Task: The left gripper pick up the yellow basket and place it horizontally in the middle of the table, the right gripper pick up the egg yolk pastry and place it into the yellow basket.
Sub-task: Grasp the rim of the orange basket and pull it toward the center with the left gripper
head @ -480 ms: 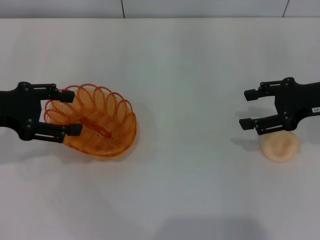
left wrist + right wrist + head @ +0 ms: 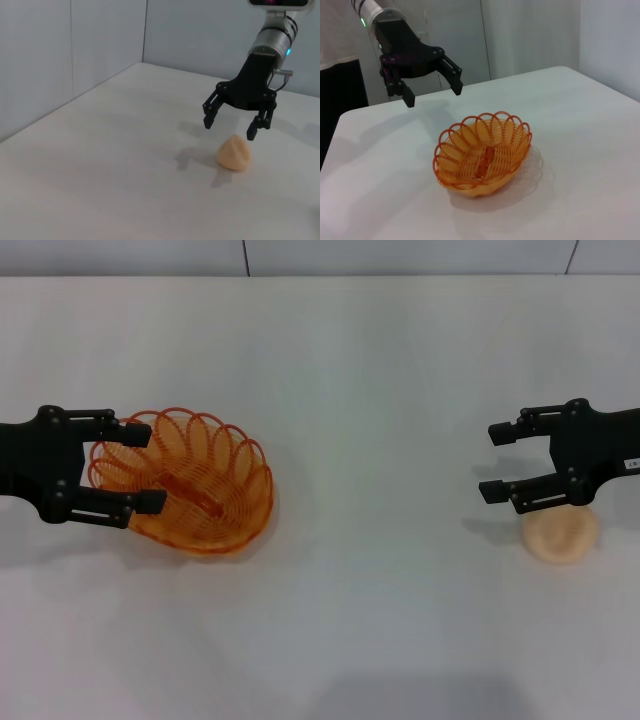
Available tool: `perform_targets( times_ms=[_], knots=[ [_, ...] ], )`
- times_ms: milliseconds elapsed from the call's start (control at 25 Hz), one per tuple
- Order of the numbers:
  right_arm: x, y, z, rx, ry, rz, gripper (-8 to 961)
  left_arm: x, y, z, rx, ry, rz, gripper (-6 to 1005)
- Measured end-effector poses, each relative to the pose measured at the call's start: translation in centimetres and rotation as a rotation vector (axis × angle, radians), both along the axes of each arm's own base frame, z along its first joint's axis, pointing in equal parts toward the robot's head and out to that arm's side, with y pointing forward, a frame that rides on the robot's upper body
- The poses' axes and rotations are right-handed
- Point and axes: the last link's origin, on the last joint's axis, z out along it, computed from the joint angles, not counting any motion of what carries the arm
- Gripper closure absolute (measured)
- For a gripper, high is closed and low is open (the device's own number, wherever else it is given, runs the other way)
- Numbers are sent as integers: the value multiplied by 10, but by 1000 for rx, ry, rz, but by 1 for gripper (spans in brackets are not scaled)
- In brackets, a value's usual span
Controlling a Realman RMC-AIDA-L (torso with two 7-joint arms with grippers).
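The yellow basket lies on the white table at the left, its long axis slanted. My left gripper is open and hovers over the basket's left end, both fingers well above the rim, not gripping it. The right wrist view shows this gripper raised above and behind the basket. The egg yolk pastry sits on the table at the right. My right gripper is open and empty, just above and beside the pastry. The left wrist view shows it over the pastry.
A grey wall runs along the table's far edge. Bare white tabletop lies between the basket and the pastry. Nothing else stands on the table.
My left gripper has stayed still over the basket's end. The right gripper, the basket and the pastry stay where they were.
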Motion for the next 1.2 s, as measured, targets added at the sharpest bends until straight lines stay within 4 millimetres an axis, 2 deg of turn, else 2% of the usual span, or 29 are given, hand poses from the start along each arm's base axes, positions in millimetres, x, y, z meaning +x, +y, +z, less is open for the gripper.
perform_targets(
  times_ms=[440, 560, 840, 1080, 1200],
  knots=[
    [0, 0, 0, 3, -1, 2, 169, 0, 0, 1, 0, -5, 7, 152],
    [1, 0, 1, 12, 4, -1, 169, 4, 2, 5, 1, -7, 55, 152],
    [1, 1, 3, 26, 10, 3, 171, 17, 5, 31, -23, 83, 305, 152],
    [-1, -1, -3, 25, 16, 24, 171, 16, 25, 51, 21, 235, 582, 153],
    [-3, -2, -7, 18, 20, 33, 171, 14, 34, 54, 48, 325, 641, 153]
  ],
)
